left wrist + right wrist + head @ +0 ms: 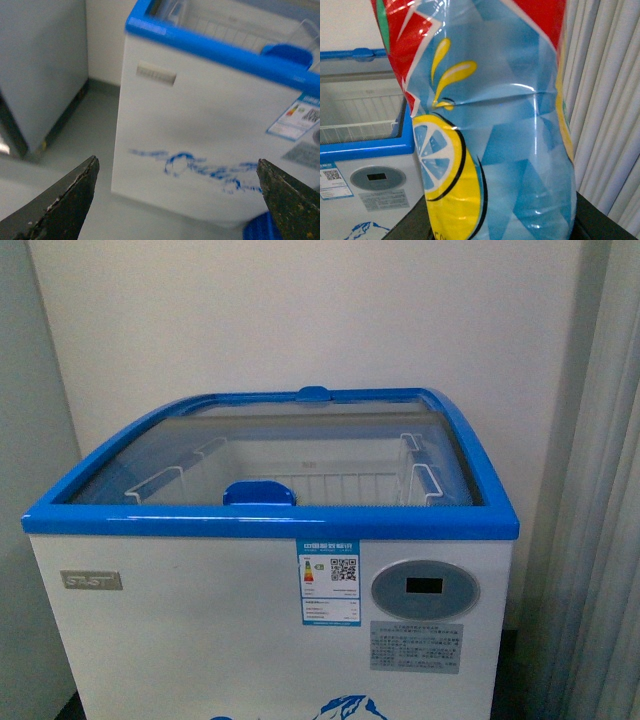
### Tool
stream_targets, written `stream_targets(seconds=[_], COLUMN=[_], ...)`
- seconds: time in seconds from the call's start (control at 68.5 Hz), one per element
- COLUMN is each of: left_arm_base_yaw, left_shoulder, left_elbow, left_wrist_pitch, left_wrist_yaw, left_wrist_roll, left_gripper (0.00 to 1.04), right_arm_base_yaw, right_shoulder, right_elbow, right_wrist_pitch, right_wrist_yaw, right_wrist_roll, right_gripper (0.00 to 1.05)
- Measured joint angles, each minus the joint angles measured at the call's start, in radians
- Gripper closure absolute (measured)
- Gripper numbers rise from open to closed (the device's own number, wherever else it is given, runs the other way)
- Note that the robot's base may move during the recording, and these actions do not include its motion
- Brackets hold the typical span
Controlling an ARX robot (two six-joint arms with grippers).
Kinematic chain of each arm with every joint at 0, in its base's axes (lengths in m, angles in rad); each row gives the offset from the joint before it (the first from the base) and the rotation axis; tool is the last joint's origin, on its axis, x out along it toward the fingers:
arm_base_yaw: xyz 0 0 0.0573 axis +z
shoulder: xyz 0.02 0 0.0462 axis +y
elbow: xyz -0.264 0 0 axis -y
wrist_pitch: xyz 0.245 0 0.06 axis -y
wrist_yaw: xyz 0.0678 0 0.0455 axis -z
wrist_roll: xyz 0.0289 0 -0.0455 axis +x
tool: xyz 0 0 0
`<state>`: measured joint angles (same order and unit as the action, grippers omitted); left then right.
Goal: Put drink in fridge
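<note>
The fridge [180, 630] stands straight ahead in the front view: a white chest with a blue rim, a curved glass lid with a blue handle [259, 494], and an oval grey display panel [425, 587]. Wire baskets show through the glass. Neither arm shows in the front view. My right gripper [492, 220] is shut on the drink [505, 150], whose blue, yellow and red label fills the right wrist view; its cap is out of view. My left gripper [177, 200] is open and empty, low in front of the fridge's front wall [200, 115].
A taller grey cabinet [35, 70] stands beside the fridge, with a strip of grey floor [80, 150] between them. Pale curtains [600, 540] hang on the fridge's other side. A white wall [300, 320] is behind the fridge.
</note>
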<state>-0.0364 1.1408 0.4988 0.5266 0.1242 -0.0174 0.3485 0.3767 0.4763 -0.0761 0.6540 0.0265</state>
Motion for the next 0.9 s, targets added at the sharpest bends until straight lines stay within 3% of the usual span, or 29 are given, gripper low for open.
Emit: stream_targets(seconds=[0.204, 0.336, 0.525, 0.905], left_arm_base_yaw=[-0.127, -0.18, -0.172, -0.156], left_shoulder=[0.363, 0.518, 0.735, 0.992], left_elbow=[0.354, 0.55, 0.797, 1.157], left_wrist_pitch=[0.015, -0.121, -0.312, -0.418], left_wrist_yaw=[0.142, 0.245, 0.261, 0.242], left_wrist_roll=[0.441, 0.79, 1.262, 1.353], left_gripper=[0.08, 0.08, 0.08, 0.08], right_arm_base_yaw=[0.0, 0.0, 0.0, 0.0], right_shoulder=[0.0, 0.0, 0.0, 0.0], right_elbow=[0.0, 0.0, 0.0, 0.0], right_wrist_pitch=[0.0, 0.0, 0.0, 0.0], right_wrist_yaw=[0.0, 0.0, 0.0, 0.0], right_wrist_roll=[0.0, 0.0, 0.0, 0.0], right_gripper=[0.64, 0.64, 0.64, 0.64])
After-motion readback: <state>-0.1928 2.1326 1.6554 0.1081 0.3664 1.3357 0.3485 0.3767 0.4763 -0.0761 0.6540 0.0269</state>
